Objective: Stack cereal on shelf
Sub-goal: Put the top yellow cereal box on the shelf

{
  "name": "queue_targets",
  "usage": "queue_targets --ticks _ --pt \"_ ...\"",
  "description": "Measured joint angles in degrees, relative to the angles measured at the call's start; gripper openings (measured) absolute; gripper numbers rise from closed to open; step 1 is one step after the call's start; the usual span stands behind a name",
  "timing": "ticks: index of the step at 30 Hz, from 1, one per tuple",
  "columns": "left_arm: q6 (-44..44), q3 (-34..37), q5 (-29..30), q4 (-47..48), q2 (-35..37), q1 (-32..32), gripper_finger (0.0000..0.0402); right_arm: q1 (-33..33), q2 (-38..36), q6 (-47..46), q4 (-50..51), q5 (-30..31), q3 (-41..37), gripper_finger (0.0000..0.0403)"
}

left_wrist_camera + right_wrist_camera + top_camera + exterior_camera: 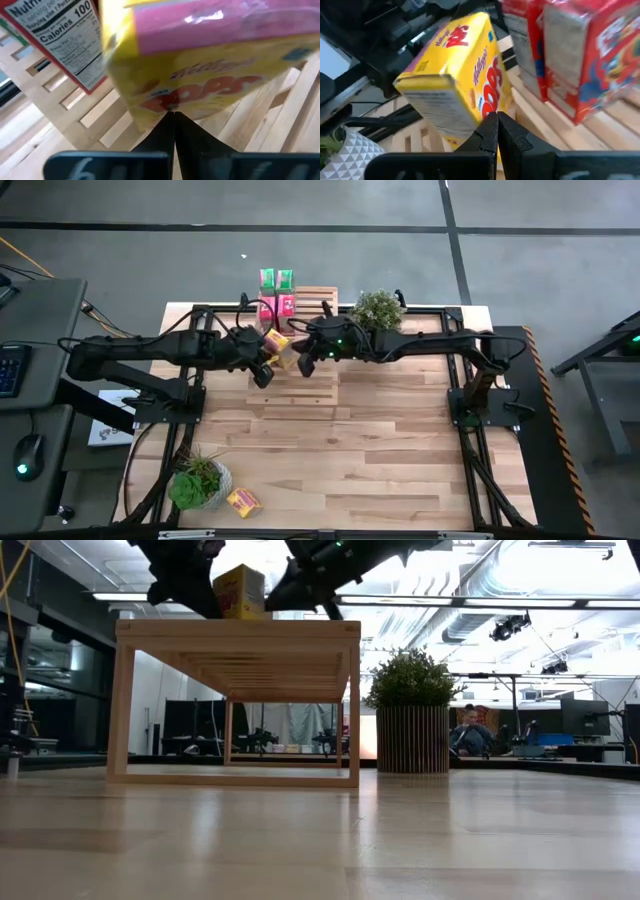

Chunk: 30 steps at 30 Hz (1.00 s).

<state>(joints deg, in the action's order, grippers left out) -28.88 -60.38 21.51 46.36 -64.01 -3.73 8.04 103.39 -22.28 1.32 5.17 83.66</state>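
Note:
A yellow cereal box (278, 344) stands on the top slats of the pale wood shelf (237, 640) at the table's far side, between my two grippers. My left gripper (264, 366) is shut at the box's left side. My right gripper (304, 364) is shut at its right side. Two red-pink cereal boxes (278, 306) stand on the shelf just behind the yellow one, with two green ones (276, 278) farther back. Another yellow box (243, 500) lies on the table near the front left. My left gripper's shut fingertips (173, 118) meet the lower edge of the yellow box's printed broad face (200, 95). They come slanting down from the table's left, and the box stands on the shelf slats. My right gripper's shut fingertips (495, 120) lie against the lower part of the box's printed face (490, 85). They come nearly level from the table's right, and the box leans a little on the slats.
A potted plant in a slatted pot (377, 310) stands right of the shelf, close under my right arm. A second plant (198, 480) sits at the front left beside the loose yellow box. The middle of the wooden tabletop (360, 430) is bare.

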Motion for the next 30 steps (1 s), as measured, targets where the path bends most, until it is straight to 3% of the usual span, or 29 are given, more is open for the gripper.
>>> queue_targets --ticks 13,26,30 --pt "3.49 0.0 7.57 2.65 2.58 -1.1 0.0 -2.54 1.73 -1.79 -2.95 -0.68 0.0 0.0" --pt "10.78 0.0 7.1 0.9 2.63 -6.03 0.0 -2.43 1.73 -3.14 -6.12 -0.28 -0.04 0.0" --pt "13.2 0.0 1.5 0.3 3.25 -6.58 0.0 -2.18 1.73 -1.42 -4.22 -0.25 -0.04 0.0"
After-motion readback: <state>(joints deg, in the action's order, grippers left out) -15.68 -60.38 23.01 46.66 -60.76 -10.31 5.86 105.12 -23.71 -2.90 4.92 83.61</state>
